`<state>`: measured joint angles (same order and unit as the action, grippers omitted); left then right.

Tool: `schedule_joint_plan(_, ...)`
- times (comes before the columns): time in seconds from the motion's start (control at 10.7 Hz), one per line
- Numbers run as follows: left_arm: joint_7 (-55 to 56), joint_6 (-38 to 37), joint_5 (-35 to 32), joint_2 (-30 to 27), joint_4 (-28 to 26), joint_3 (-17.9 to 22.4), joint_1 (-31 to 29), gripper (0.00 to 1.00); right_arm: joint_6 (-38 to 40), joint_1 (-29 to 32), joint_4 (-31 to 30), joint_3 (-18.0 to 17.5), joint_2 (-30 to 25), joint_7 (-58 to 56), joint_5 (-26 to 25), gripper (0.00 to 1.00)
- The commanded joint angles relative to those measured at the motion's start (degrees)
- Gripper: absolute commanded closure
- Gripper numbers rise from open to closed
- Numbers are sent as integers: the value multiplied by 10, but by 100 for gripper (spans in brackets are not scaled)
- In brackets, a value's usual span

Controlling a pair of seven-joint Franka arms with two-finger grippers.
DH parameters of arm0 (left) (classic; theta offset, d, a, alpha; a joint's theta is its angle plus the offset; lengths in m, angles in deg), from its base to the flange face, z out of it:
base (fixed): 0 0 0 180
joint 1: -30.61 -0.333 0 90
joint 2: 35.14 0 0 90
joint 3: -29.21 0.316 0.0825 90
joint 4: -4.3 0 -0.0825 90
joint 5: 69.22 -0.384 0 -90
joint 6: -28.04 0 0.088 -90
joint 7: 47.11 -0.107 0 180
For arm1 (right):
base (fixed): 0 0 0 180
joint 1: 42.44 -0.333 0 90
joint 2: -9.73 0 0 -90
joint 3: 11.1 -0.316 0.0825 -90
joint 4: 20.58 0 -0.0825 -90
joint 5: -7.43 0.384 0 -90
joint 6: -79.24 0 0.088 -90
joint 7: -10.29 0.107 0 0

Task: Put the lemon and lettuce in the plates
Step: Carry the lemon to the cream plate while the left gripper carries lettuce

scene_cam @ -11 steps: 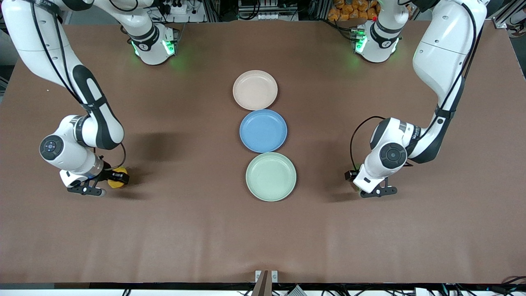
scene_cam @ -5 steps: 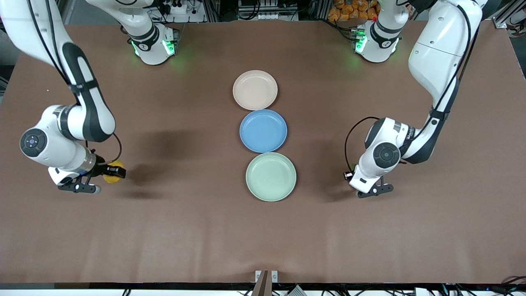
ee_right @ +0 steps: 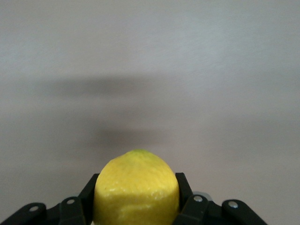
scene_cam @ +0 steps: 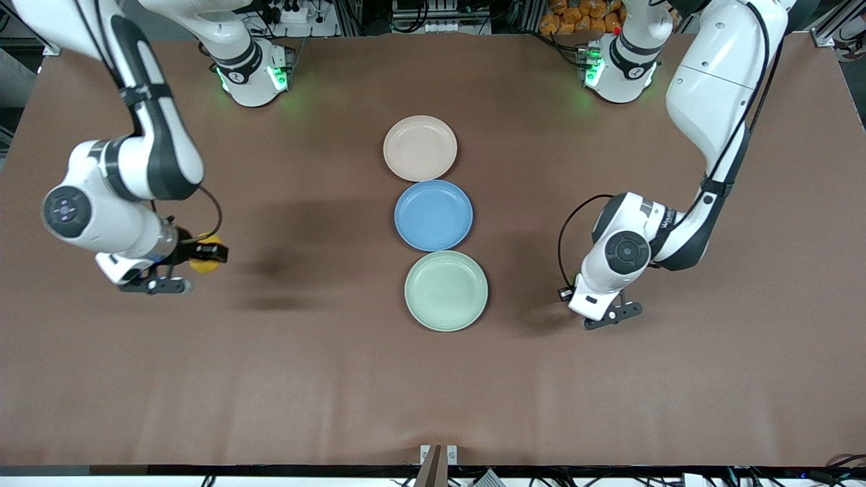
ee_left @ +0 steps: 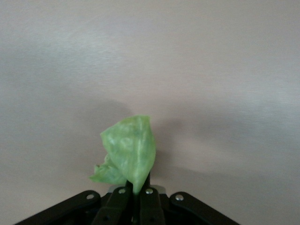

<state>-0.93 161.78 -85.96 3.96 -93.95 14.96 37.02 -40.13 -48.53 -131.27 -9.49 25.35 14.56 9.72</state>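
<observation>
The yellow lemon [scene_cam: 203, 261] [ee_right: 137, 187] is pinched in my right gripper [scene_cam: 208, 254] [ee_right: 137, 199], which is shut on it above bare table toward the right arm's end. My left gripper [ee_left: 136, 191] is shut on the pale green lettuce [ee_left: 129, 152], whose leaf sticks out past the fingertips. In the front view that left gripper [scene_cam: 570, 293] hangs over bare table beside the mint green plate [scene_cam: 446, 290], and the hand hides the lettuce there. The beige-pink plate [scene_cam: 419, 147] lies farthest from the front camera. All three plates hold nothing.
A bright blue plate [scene_cam: 433, 214] sits between the two pale plates, touching both, so the three form one row down the table's middle. Brown table surface [scene_cam: 325, 379] stretches around them.
My left gripper has shut on the lettuce and moved slightly toward the plates. My right gripper has carried the lemon up and a little toward the plates.
</observation>
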Motion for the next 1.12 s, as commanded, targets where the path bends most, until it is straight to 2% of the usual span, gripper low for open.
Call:
schedule_joint_plan(0.0,64,-5,7,-11,10,-31,7,100,12,-95,-39,-8,-45,42,8,100)
schedule_joint_plan(0.28,136,-5,6,-10,37,-70,23,100,4,-181,-38,-55,-40,125,8,100)
schedule_joint_plan(0.56,206,-5,8,-8,53,-73,89,100,8,-245,-40,-95,-38,174,8,100)
schedule_joint_plan(1.03,217,25,24,7,54,-73,140,100,5,-324,-54,-192,-18,299,-6,100)
